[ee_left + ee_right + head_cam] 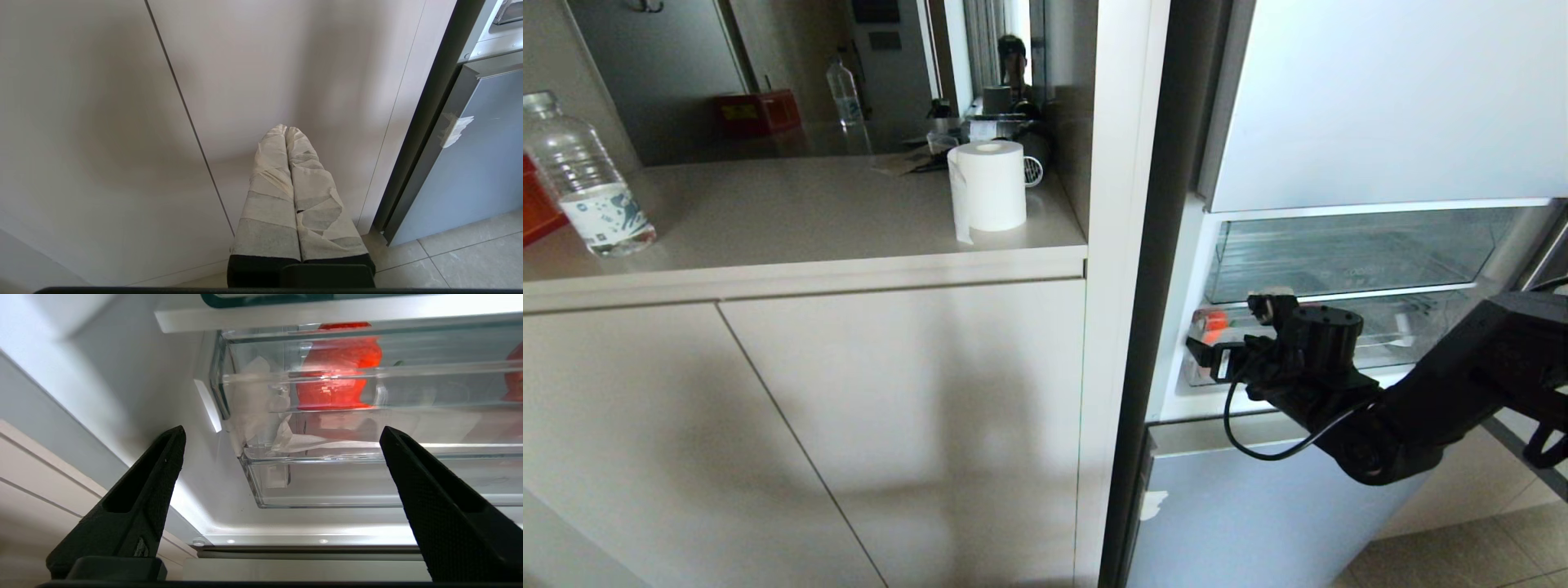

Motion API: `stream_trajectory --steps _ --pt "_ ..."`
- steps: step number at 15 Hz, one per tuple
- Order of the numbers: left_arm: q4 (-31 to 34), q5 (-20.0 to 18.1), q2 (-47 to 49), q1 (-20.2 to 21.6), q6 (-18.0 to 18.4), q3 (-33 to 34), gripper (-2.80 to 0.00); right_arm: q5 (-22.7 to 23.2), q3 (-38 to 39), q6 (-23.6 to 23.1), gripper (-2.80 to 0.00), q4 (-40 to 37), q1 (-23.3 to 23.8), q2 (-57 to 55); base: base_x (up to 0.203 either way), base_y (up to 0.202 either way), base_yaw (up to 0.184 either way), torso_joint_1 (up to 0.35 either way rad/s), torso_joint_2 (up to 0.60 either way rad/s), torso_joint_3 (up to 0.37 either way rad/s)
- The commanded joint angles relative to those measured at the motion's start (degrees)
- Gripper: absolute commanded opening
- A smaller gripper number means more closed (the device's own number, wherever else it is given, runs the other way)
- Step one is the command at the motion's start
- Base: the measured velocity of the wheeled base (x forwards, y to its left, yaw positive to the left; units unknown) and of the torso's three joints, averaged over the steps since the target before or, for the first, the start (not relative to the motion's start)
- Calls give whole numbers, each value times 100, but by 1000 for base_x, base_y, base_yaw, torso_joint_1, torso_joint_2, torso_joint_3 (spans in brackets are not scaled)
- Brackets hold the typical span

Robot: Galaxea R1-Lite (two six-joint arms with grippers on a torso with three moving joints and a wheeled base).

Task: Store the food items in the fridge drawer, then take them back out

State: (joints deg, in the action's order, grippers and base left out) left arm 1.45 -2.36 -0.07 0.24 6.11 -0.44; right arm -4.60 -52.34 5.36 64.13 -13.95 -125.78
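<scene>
Counts: two red food items, one clear fridge drawer, two grippers, one paper roll, one full-view water bottle on the counter.

Food items: the orange-red ribbed one sits inside the drawer toward its left end, seen through the transparent front wall. The second red item shows only as a sliver at the frame edge of the right wrist view, also behind the clear plastic, well apart from the first. In the head view just one reddish patch shows through the drawer front at its left corner. Crumpled white paper lies in the drawer corner beside the ribbed item.

Right gripper: released, its two black fingers spread wide, nothing between them. It sits outside the drawer front, pointed at it; the ribbed item lies ahead of the gap, behind the drawer wall, not touched. In the head view the gripper is just in front of the drawer's left portion.

Left gripper: clenched, tape-wrapped fingers pressed together, empty, parked facing the pale cabinet doors beside the fridge.
</scene>
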Motion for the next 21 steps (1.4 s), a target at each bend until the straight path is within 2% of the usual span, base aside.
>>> stream_trajectory --steps 1,13,14,21 --pt "-4 -1 7 2 4 0 -280 -6 -76 17 0 38 -3 -91 0 0 0 0 0 0" --pt "-4 -1 7 2 4 0 -280 -6 -364 158 0 38 -3 -289 0 0 0 0 0 0" --pt "-4 -1 7 2 4 0 -280 -6 -364 158 -280 38 -11 -284 0 0 0 0 0 0" --pt "3 -1 7 2 4 0 -280 -15 -329 158 -280 38 -91 -263 0 0 0 0 0 0"
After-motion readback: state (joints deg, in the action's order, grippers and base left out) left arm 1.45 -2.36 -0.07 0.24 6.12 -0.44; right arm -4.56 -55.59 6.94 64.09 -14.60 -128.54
